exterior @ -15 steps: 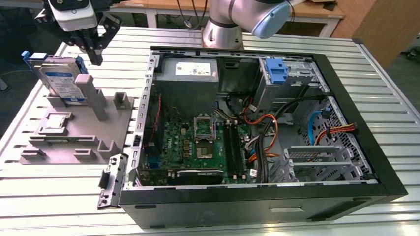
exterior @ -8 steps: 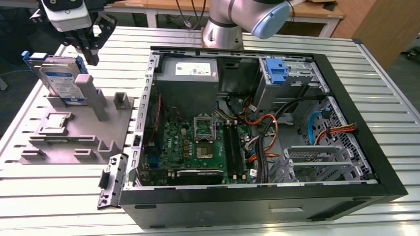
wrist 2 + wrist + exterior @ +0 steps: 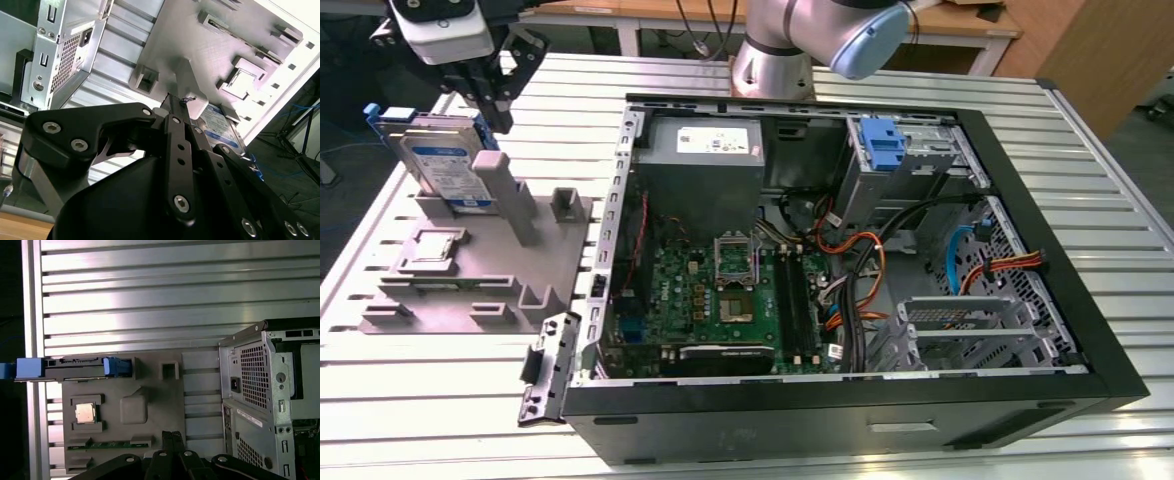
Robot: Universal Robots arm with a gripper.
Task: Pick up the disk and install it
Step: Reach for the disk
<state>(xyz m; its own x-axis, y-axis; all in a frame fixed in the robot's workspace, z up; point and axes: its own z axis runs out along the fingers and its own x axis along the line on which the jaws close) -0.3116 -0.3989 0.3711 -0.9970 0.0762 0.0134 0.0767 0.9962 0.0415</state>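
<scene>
The disk (image 3: 444,165) stands on edge in a slot of the grey fixture (image 3: 467,290), at the exterior view's left. It is a silver drive with a white-and-blue label in a blue carrier. The first wrist view shows the disk (image 3: 75,368) edge-on, with blue carrier ends. My gripper (image 3: 494,120) hangs just above and behind the disk's top corner. Its black fingers (image 3: 170,437) are together with nothing between them. In the second wrist view the gripper (image 3: 179,102) points at the fixture, with the disk (image 3: 222,130) just beyond its fingertips.
An open computer case (image 3: 1067,300) lies at the exterior view's right, with a grey power supply (image 3: 707,145), another blue carrier (image 3: 887,145) in the upper bay and a metal drive cage (image 3: 961,325). The fixture also holds a processor chip (image 3: 85,413) and a memory stick (image 3: 110,444).
</scene>
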